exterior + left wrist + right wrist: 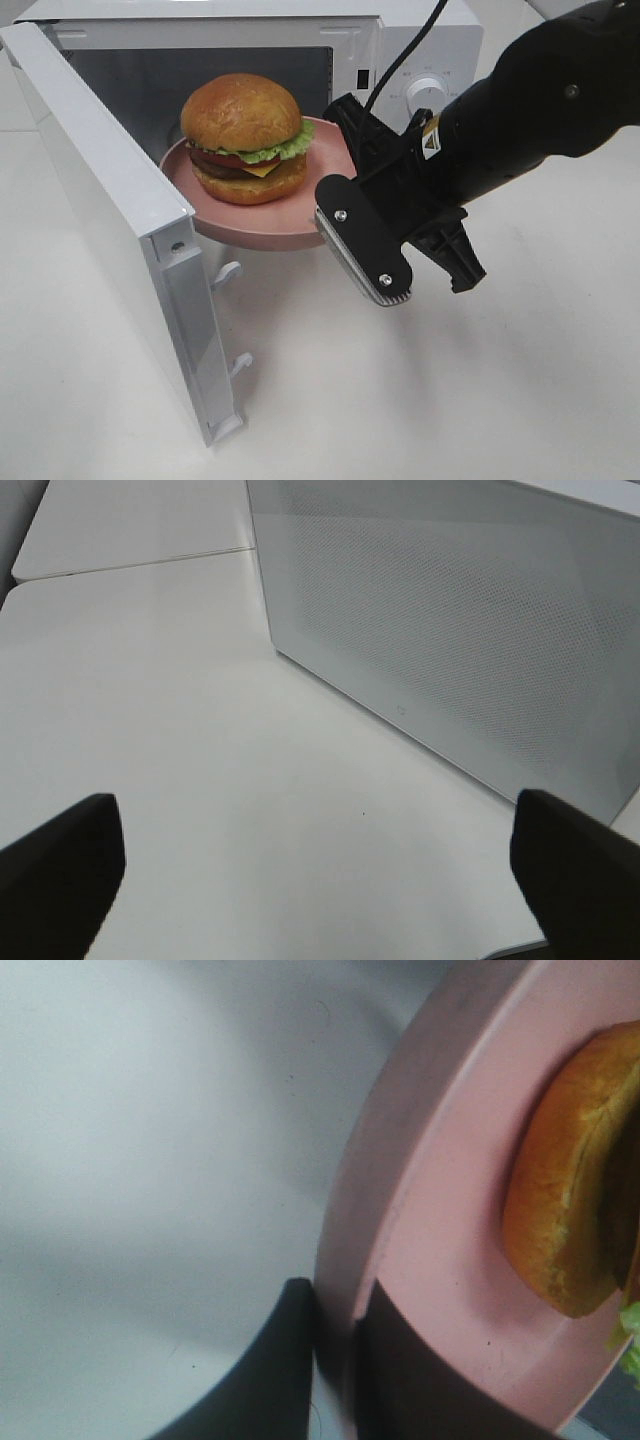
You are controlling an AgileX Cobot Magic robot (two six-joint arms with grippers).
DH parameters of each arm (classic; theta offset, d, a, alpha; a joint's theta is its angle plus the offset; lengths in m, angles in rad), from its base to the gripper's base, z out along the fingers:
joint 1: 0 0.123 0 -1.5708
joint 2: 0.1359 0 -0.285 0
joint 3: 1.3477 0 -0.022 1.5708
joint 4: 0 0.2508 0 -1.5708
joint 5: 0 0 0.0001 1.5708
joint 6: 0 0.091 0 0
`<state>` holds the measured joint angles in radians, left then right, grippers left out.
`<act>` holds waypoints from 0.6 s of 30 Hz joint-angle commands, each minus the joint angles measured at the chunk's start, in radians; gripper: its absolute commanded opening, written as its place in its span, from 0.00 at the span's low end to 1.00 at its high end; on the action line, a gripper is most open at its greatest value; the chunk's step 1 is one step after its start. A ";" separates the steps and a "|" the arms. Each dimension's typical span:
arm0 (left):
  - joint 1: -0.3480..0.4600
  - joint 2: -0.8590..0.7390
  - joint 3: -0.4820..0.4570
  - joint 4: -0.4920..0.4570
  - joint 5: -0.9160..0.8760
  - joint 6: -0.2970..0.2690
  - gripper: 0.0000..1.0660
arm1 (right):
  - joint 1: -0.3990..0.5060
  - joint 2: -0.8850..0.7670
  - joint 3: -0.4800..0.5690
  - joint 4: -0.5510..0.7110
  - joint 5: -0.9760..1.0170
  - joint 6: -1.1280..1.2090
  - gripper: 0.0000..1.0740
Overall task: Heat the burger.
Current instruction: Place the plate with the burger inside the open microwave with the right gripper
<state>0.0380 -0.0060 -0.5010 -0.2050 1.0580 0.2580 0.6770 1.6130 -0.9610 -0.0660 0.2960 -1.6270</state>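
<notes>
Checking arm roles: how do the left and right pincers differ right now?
The left pincer is open; the right pincer is shut. The left pincer holds nothing; the right pincer clamps the rim of the pink plate carrying the burger. The left pincer hangs over the table beside the microwave side wall; the right pincer is at its open front. Both are black.

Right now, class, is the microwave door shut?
No: the microwave door stands swung wide open, showing the burger on its pink plate at the opening.
</notes>
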 commanded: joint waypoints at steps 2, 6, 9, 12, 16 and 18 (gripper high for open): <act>-0.002 -0.023 0.003 -0.003 -0.012 -0.003 0.92 | 0.002 0.006 -0.046 -0.035 -0.065 0.037 0.01; -0.002 -0.023 0.003 -0.003 -0.012 -0.003 0.92 | 0.002 0.068 -0.105 -0.042 -0.060 0.063 0.01; -0.002 -0.023 0.003 -0.003 -0.012 -0.003 0.92 | 0.002 0.092 -0.129 -0.042 -0.058 0.064 0.01; -0.002 -0.023 0.003 -0.003 -0.012 -0.003 0.92 | 0.002 0.126 -0.160 -0.042 -0.057 0.074 0.01; -0.002 -0.023 0.003 -0.003 -0.012 -0.003 0.92 | 0.002 0.185 -0.216 -0.043 -0.053 0.100 0.01; -0.002 -0.023 0.003 -0.003 -0.012 -0.003 0.92 | 0.000 0.204 -0.236 -0.046 -0.053 0.104 0.01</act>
<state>0.0380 -0.0060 -0.5010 -0.2050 1.0580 0.2580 0.6770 1.8170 -1.1640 -0.1080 0.2960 -1.5400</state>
